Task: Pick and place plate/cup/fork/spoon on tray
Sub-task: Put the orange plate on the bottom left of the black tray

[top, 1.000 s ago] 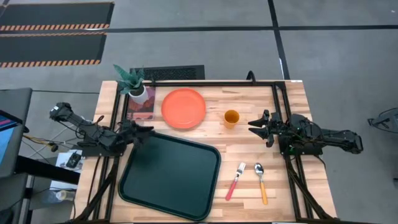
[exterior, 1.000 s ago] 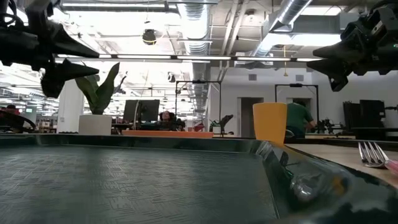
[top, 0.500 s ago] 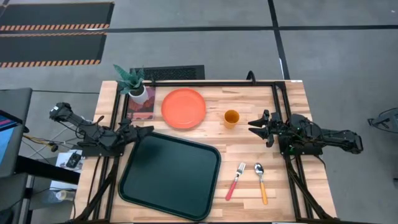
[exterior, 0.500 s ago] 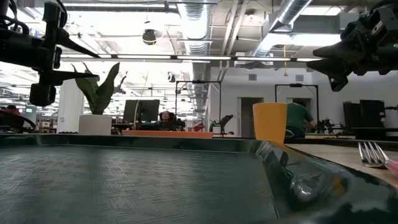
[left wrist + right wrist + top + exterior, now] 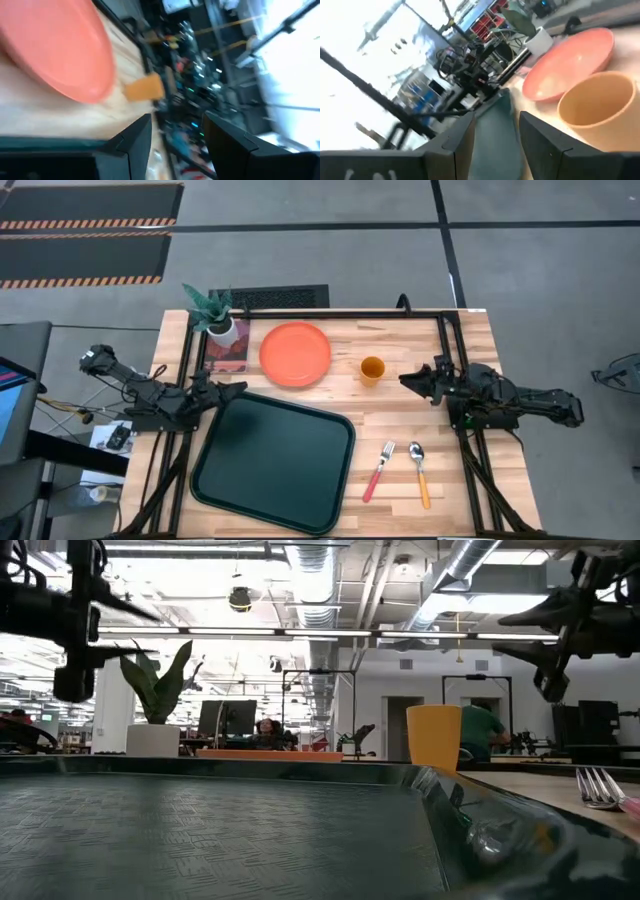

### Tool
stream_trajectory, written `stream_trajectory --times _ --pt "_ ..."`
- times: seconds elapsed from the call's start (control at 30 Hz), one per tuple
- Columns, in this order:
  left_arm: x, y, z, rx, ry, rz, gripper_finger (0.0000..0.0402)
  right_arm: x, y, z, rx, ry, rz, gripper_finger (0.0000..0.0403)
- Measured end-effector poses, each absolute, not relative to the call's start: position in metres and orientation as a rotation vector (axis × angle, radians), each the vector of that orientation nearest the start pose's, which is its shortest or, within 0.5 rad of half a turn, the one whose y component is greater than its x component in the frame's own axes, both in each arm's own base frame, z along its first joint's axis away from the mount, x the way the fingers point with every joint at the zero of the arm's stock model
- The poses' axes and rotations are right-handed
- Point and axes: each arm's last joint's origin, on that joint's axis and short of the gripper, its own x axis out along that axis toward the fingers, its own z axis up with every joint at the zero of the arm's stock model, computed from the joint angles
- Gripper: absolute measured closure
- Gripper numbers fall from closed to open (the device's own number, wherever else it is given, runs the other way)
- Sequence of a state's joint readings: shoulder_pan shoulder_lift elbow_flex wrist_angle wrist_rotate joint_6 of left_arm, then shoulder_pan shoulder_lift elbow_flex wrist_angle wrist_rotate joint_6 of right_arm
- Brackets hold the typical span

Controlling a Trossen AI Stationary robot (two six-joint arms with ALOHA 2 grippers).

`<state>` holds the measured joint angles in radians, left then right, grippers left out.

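Right hand point(image 5: 413, 381) is held open and empty at 3 o'clock of the cup point(image 5: 372, 368), probably light, stiff, best pinched by its rim.

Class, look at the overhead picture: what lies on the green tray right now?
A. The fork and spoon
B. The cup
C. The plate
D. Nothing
D: the tray is bare, while the plate, cup, fork and spoon all rest on the wooden table beside it.
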<state>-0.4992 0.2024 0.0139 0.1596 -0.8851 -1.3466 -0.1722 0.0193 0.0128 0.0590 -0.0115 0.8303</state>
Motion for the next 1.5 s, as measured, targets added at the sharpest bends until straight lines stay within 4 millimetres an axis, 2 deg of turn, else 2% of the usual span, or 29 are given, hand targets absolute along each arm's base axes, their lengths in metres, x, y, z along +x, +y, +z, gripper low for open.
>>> stream_trajectory --times 0.13,0.23,0.4,0.6,0.87,1.03,1.27,1.37,1.5 --pt "0.098 -0.030 0.186 -1.328 -0.305 0.146 0.0237 0.096 -0.019 0.172 0.873 -0.162 -0.211 0.0223" --pt "0.094 -0.029 0.203 -1.292 -0.399 0.087 0.0237 0.096 -0.020 0.173 0.906 -0.185 -0.236 0.0220" --pt "0.091 -0.025 0.239 -1.182 -0.477 0.135 0.0237 0.096 -0.021 0.173 0.919 -0.197 -0.255 0.0218" --pt "0.101 -0.030 0.279 -1.023 -0.461 0.204 0.0237 0.096 -0.020 0.172 1.027 -0.198 -0.251 0.0221" --pt "0.133 -0.044 0.296 -0.927 -0.273 0.284 0.0228 0.095 -0.021 0.176 1.043 -0.243 -0.237 0.0221" --pt "0.154 -0.047 0.306 -0.900 -0.250 0.322 0.0186 0.088 -0.019 0.208 0.961 -0.423 -0.133 0.0208" --pt "0.174 -0.033 0.320 -0.851 -0.133 0.343 0.0122 0.073 -0.017 0.274 0.732 -0.528 -0.148 0.0167" --pt "0.177 -0.019 0.324 -0.845 -0.013 0.435 0.0112 0.077 -0.018 0.301 0.645 -0.443 -0.199 0.0155" --pt "0.178 0.002 0.328 -0.813 0.127 0.576 0.0110 0.098 -0.022 0.316 0.598 -0.160 -0.320 0.0152"
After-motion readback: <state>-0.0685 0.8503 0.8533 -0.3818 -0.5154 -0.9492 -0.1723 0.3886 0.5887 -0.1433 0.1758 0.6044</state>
